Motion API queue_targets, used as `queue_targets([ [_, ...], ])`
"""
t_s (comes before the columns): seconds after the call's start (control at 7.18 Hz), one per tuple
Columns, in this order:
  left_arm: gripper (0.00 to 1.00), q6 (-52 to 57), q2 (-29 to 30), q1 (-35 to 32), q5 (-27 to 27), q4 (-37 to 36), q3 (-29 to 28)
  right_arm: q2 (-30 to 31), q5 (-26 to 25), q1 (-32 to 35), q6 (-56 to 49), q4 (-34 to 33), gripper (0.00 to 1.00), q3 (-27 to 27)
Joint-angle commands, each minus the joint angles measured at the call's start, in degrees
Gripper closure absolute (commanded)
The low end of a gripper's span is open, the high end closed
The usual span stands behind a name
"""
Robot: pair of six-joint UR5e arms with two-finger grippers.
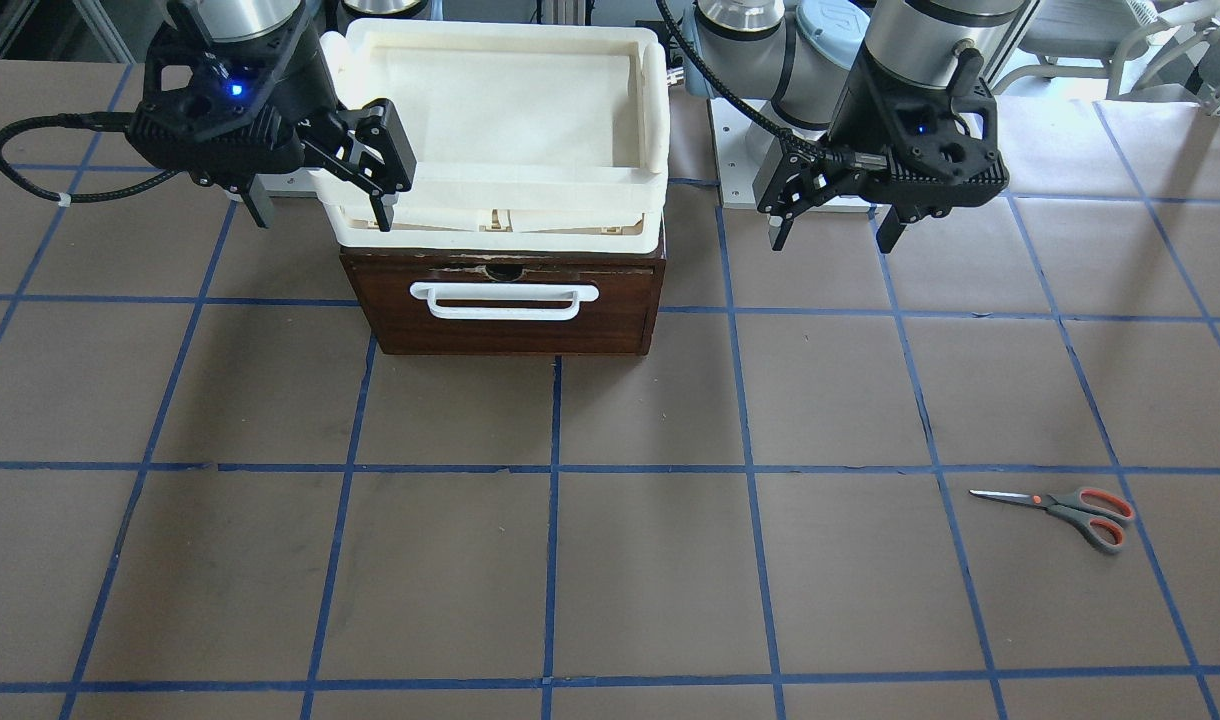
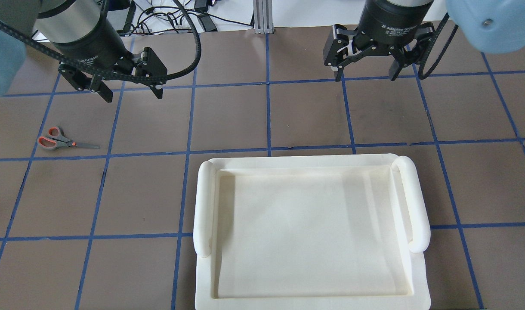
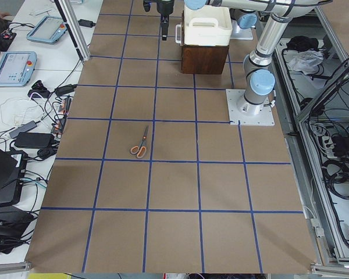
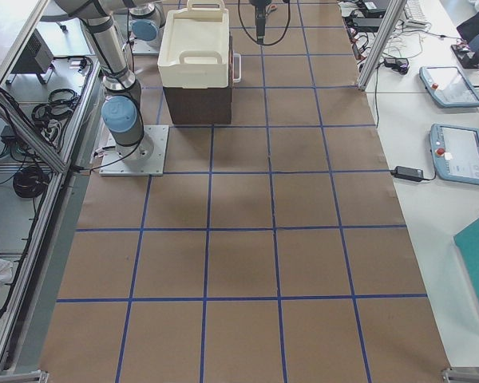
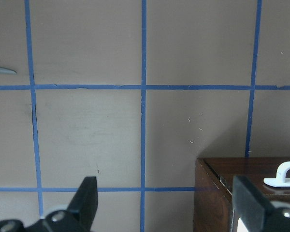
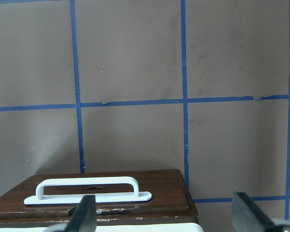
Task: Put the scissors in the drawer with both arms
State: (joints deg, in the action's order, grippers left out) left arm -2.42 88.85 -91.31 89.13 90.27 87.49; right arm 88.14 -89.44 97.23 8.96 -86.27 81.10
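While both arms hang above the worktop (image 1: 650, 580), the scissors (image 1: 1065, 510) lie flat on it on the left arm's side, well apart from everything. Their thin shiny blades are shut and their grey loops have orange-red inside. Bare brown paper with blue tape lines lies all around them, so there is lots of open room. The drawer (image 1: 510, 310) is a dark brown wooden box with a white bar handle (image 1: 505, 300), and its front looks pushed in. A smooth cream tray (image 1: 652, 130) with round edges sits on top of it. The right end effector (image 1: 320, 215) hangs by the tray's corner, fingers spread wide and holding nothing. The left end effector (image 1: 833, 235) is spread wide too, holding nothing, far from the scissors
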Motion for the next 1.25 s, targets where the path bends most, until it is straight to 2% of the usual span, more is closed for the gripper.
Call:
queue_targets([
  [0.0,0.00,0.0,0.0,0.0,0.3,-0.1,0.0,0.0,-0.1,0.1,0.0,0.4,0.00,0.0],
  [0.14,0.01,1.0,0.1,0.0,0.3,-0.2,0.0,0.0,-0.1,0.1,0.0,0.5,0.00,0.0],
  [0.42,0.02,26.5,0.7,4.8,3.4,0.0,0.4,-0.2,0.2,0.4,-1.2,0.6,0.00,0.2],
  [0.56,0.00,34.4,0.7,10.5,2.9,0.5,1.0,-0.9,1.7,0.8,-8.8,0.5,0.00,0.9],
  [0.7,0.00,50.1,1.8,16.5,2.5,0.1,2.0,-1.5,5.2,0.8,-21.4,0.5,0.00,2.1],
  [0.84,0.00,61.2,3.0,23.1,2.8,-0.2,4.0,-2.4,6.3,0.9,-30.8,0.4,0.00,3.7],
  [0.98,0.00,74.2,4.3,29.4,3.0,-2.6,5.8,-3.9,6.1,3.1,-38.1,-0.5,0.00,4.2],
  [1.11,0.00,86.0,6.8,33.5,3.2,-7.9,8.2,-6.3,5.5,5.9,-40.7,-2.6,0.00,4.5],
])
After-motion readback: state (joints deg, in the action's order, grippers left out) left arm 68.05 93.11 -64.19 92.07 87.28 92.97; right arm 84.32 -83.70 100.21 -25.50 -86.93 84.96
